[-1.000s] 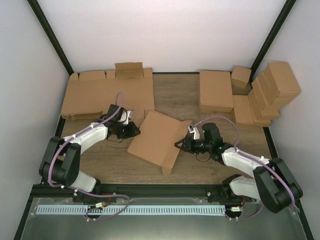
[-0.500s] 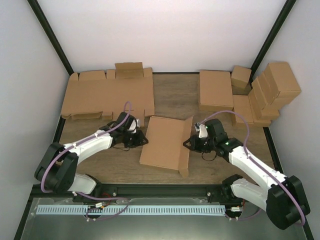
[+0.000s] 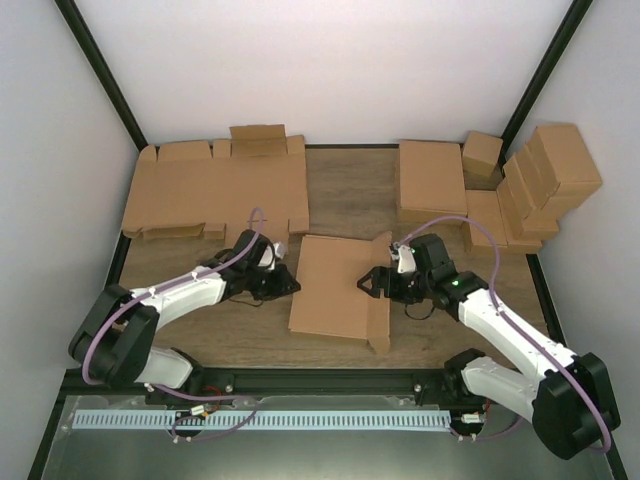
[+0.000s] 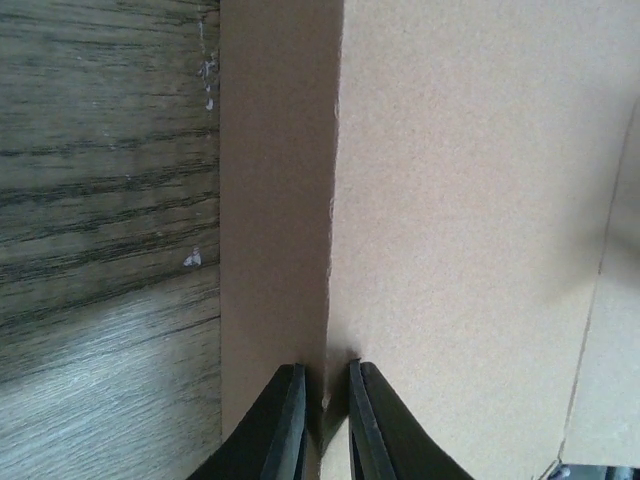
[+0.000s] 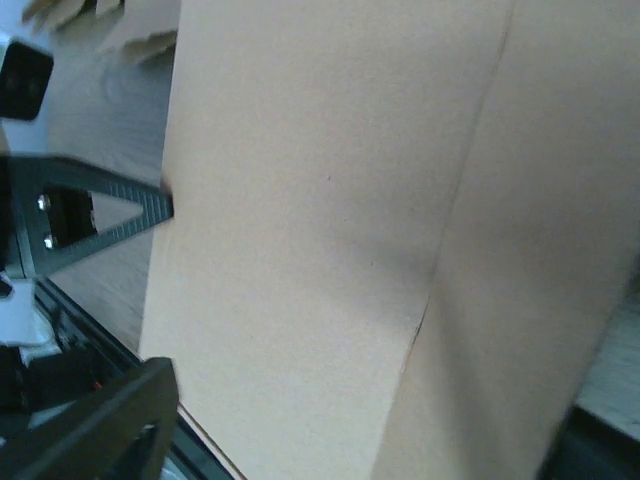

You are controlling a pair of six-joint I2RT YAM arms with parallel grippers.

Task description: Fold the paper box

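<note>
Wooden table [image 3: 340, 190] holds the paper box [image 3: 335, 290]; our left claw [image 3: 293, 285] pinches its 9 o'clock edge, our right claw [image 3: 366, 282] stands spread at 3 o'clock.

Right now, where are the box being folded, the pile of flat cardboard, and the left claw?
paper box [image 3: 335, 285]: top view, middle of its broad flat panel.
pile of flat cardboard [image 3: 215, 190]: top view, middle of the top sheet.
left gripper [image 4: 325, 378]: left wrist view, between its fingertips at the box edge.
</note>
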